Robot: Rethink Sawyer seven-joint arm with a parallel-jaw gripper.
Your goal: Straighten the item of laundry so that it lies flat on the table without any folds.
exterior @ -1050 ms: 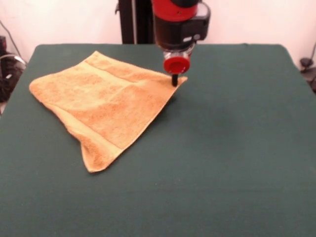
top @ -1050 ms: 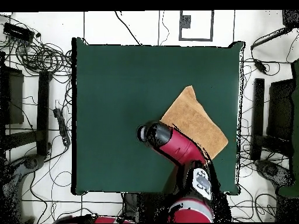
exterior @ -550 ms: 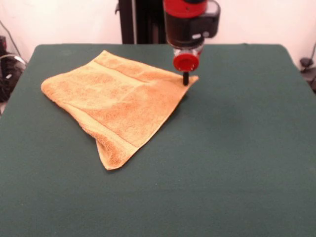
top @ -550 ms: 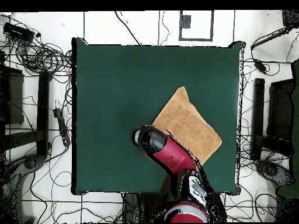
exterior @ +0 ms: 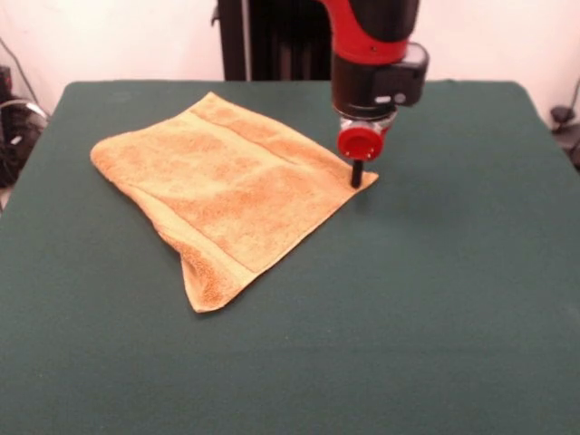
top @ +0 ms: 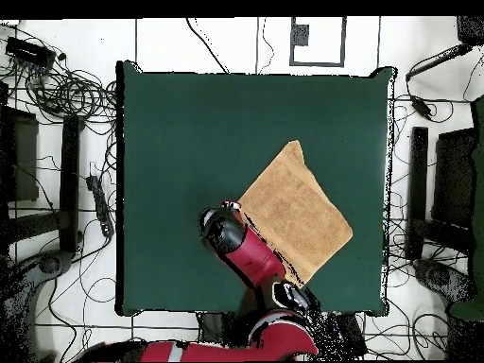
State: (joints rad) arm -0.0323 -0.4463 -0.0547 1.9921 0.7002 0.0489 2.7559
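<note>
The item of laundry, an orange-tan towel, lies spread on the left half of the green table. Its near-left edge is turned over in a thick fold down to the front corner. My gripper stands upright at the towel's right corner, its thin black tip shut on that corner at table level. In the overhead view the towel sits right of centre. The red arm crosses its lower-left edge, and the gripper is at the corner there.
Cables and black stands lie on the floor around the table's sides. A black column rises behind the far edge. Bare green cloth stretches to the right of the towel and along the front.
In the front view my gripper has moved right and a little nearer, dragging the towel by its right corner. The whole towel has slid right with it.
</note>
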